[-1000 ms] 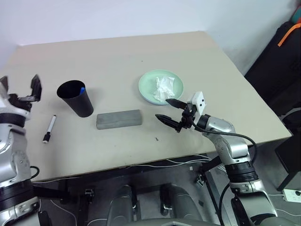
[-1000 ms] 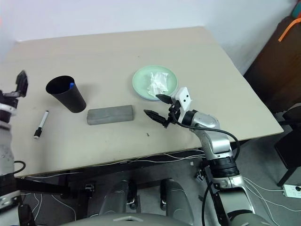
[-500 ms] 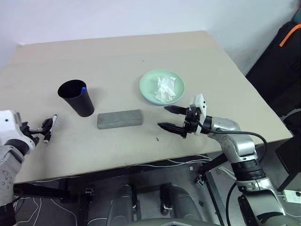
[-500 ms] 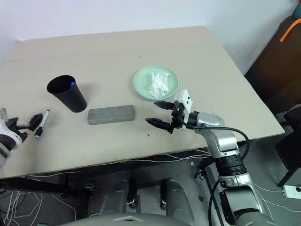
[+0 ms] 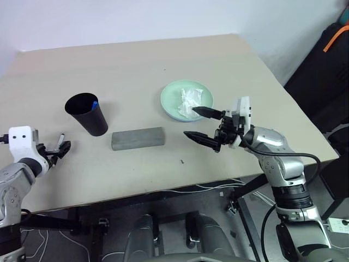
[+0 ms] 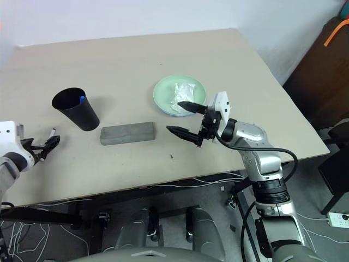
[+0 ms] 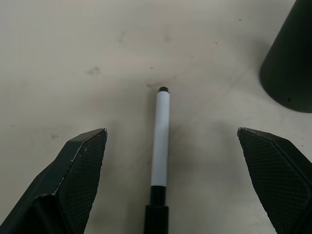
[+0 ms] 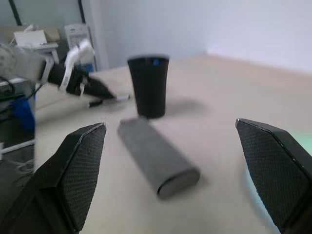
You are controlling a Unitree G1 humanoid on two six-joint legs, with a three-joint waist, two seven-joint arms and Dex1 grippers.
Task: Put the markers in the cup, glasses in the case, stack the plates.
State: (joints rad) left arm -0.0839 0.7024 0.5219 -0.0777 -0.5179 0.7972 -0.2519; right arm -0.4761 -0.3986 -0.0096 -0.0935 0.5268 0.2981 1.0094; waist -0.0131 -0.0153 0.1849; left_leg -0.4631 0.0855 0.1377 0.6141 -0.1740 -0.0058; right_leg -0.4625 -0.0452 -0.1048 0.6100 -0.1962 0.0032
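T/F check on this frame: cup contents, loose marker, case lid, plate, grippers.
1. A blue-capped marker stands in the cup. True.
2. The dark-capped marker lies between the open left gripper's fingers. True.
3. The case is open. False: its lid is closed.
4. The green plate is bare. False: a crumpled tissue lies on it.
5. The right gripper holds the case. False: it is open, with nothing between its fingers.

Two markers, one cup, one case, one plate, one tissue.
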